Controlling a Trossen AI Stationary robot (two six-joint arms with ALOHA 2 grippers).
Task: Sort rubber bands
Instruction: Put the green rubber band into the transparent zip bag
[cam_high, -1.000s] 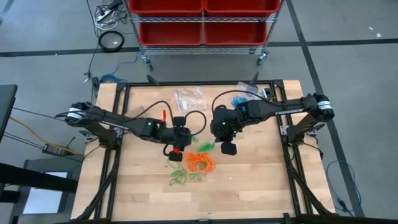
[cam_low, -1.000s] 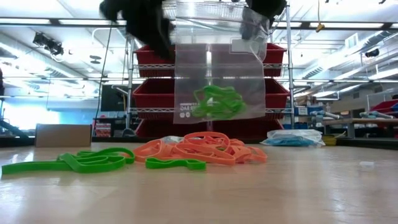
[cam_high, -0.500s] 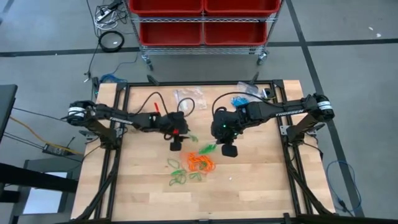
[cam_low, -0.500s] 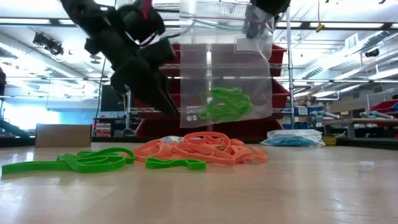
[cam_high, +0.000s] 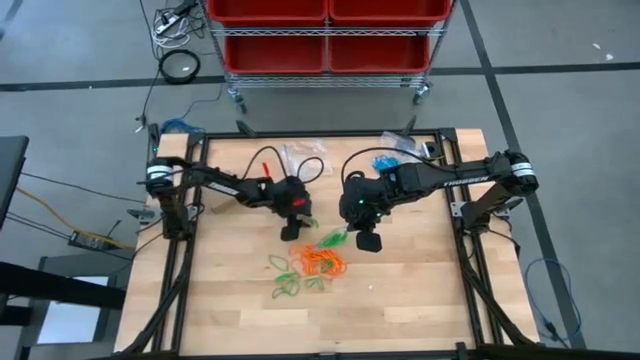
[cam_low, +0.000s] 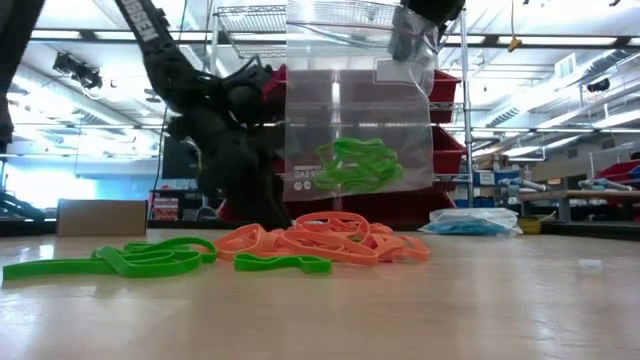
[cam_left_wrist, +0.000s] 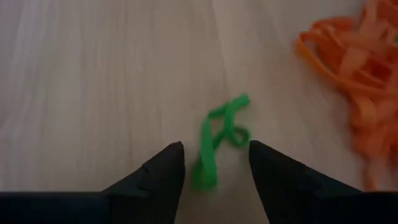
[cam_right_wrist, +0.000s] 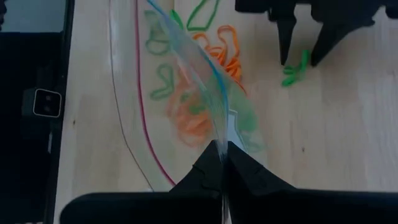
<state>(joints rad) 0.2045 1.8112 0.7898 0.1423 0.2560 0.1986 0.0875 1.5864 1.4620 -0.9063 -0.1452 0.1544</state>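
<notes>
From above, my left gripper sits low over the wooden table, near its middle, fingers pointing down toward a small green rubber band. My right gripper hangs just beside it, pinching the top edge of a clear plastic bag. Below both lies an orange clump of rubber bands, with loose green bands scattered near it. A second bag lies at the far side of the table

From table height, the clear bag hangs upright from my right gripper, with several green bands resting in its lower part. My left arm comes down behind the orange clump; more green bands lie flat beside that clump

Through my left wrist, my two fingers stand apart, and the single twisted green band lies on the wood between their tips, touching neither that I can see. The orange clump is near

Through my right wrist, my fingers are pressed together on the bag's edge. Beyond it my left gripper straddles the green band
</notes>
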